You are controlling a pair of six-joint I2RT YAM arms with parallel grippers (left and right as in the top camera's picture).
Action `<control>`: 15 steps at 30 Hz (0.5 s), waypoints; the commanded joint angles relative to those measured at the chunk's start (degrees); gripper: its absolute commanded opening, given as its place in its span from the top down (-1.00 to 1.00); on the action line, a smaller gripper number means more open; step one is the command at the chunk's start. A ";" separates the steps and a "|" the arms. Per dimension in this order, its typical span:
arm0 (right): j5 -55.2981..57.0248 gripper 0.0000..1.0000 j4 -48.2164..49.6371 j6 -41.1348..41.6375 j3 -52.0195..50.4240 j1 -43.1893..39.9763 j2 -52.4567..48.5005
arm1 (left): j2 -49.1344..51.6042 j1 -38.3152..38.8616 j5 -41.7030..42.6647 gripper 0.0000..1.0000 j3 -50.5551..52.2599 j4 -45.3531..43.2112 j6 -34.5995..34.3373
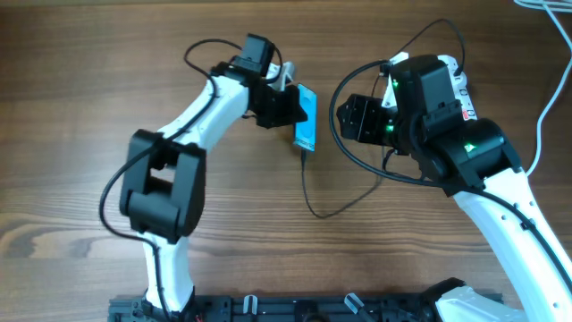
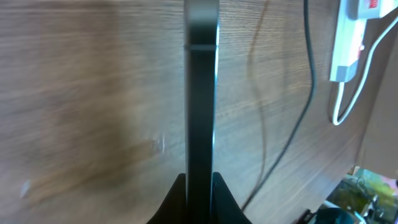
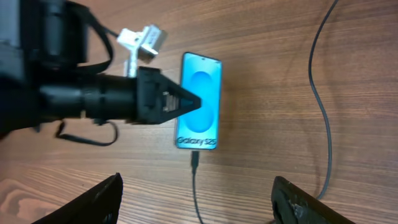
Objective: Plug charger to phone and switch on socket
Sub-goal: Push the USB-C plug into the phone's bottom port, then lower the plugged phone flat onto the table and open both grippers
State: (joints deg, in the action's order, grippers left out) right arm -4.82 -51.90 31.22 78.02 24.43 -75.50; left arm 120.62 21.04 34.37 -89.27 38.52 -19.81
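The phone (image 1: 307,117) has a teal screen and dark lettering at its near end. My left gripper (image 1: 288,107) is shut on its left long side. In the left wrist view the phone (image 2: 201,93) shows edge-on between the fingers (image 2: 200,190). In the right wrist view the charger's black plug tip (image 3: 194,160) sits at the bottom edge of the phone (image 3: 202,99) and looks inserted. The charger cable (image 1: 308,192) loops toward the right. My right gripper (image 3: 198,186) is open and empty, just right of the phone (image 1: 350,117). The socket (image 1: 461,88) lies mostly under the right arm.
The socket also shows at the top right of the left wrist view (image 2: 349,43), with its thick white cord (image 2: 341,109). That cord (image 1: 547,85) runs along the table's right edge. The black cable (image 3: 323,106) curves across the wood between the arms.
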 commanded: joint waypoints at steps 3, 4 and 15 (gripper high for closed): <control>1.03 -0.55 -1.57 -1.09 0.42 -0.09 0.66 | 3.37 0.83 1.53 0.92 -0.20 -3.89 -1.84; 1.03 -0.55 -1.57 -1.05 0.13 -0.09 0.66 | 4.02 0.83 1.55 0.92 -0.20 -4.07 -1.86; 0.98 -0.55 -1.79 -0.15 -0.90 -0.07 -0.68 | 7.02 0.87 -2.03 0.85 -0.20 -5.35 -1.84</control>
State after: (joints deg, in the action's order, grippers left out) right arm -4.82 -53.65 31.24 77.54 24.43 -75.53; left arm 126.13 21.87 34.76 -89.25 33.15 -21.32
